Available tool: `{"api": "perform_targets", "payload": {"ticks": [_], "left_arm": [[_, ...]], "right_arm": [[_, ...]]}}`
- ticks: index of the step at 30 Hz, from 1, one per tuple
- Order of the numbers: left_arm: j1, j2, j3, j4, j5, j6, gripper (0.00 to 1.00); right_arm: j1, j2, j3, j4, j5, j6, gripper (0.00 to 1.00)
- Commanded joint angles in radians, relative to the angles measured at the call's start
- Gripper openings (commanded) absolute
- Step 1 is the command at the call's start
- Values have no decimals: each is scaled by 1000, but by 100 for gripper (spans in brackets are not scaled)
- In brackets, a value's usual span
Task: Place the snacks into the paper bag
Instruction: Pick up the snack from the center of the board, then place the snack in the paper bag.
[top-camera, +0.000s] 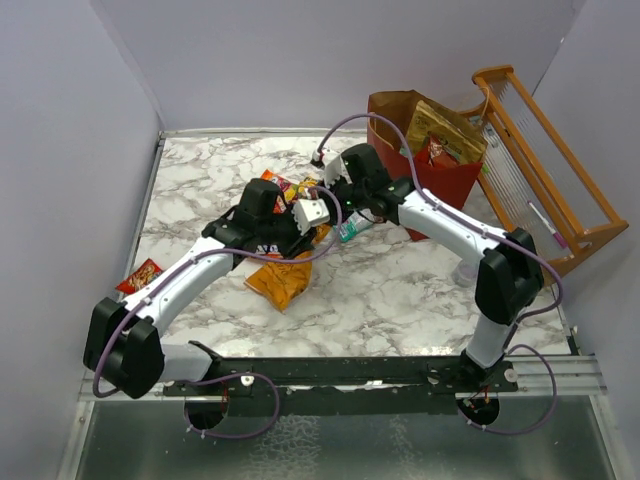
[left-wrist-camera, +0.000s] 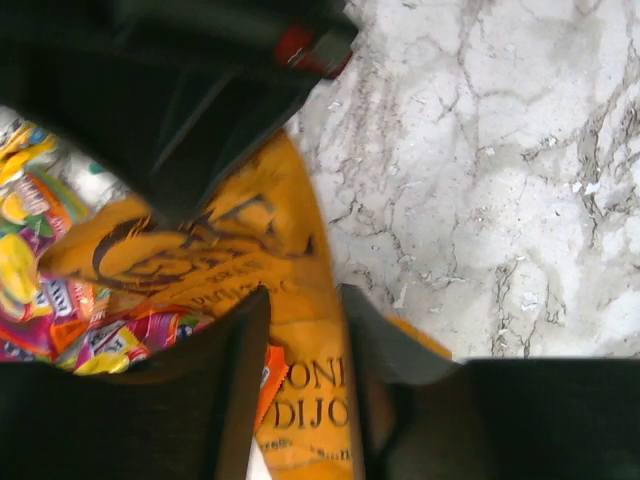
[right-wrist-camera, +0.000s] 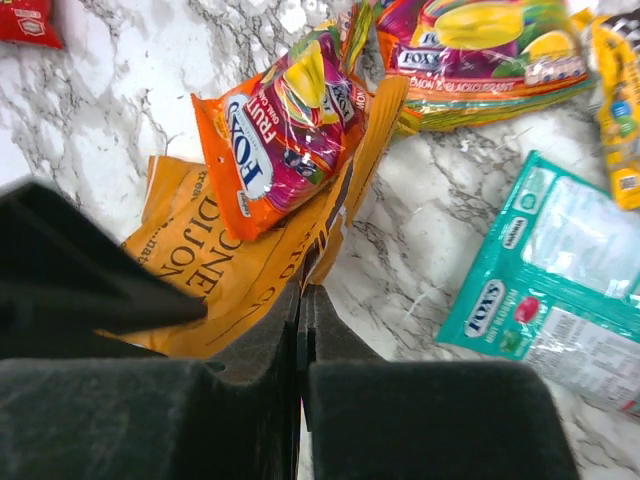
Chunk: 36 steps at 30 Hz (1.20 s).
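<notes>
While the right gripper (right-wrist-camera: 303, 300) is clamped shut on the near edge of a crinkled mustard-yellow foil honey-dijon snack bag (right-wrist-camera: 200, 260), the left gripper (left-wrist-camera: 305, 300) stands partly open, that same bag showing between its jaws. An orange-and-purple foil fruit-sweet packet (right-wrist-camera: 280, 140) lies on the bag just ahead of the right gripper, a teal plastic mint pouch (right-wrist-camera: 560, 290) to its right. The tall red paper bag (top-camera: 450, 190) stands upright, well beyond and to the right of both grippers, a tan chip bag (top-camera: 440, 130) poking from its top
</notes>
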Motion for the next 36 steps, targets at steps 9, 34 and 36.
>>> {"api": "perform_targets", "payload": {"ticks": [9, 34, 36], "left_arm": [[216, -138, 41, -93, 109, 13, 66], [412, -137, 44, 33, -77, -127, 88], [412, -126, 44, 34, -76, -127, 88]], "right_arm": [[-2, -258, 41, -37, 52, -244, 1], [-154, -391, 446, -257, 85, -371, 1], [-185, -403, 475, -265, 91, -367, 1]]}}
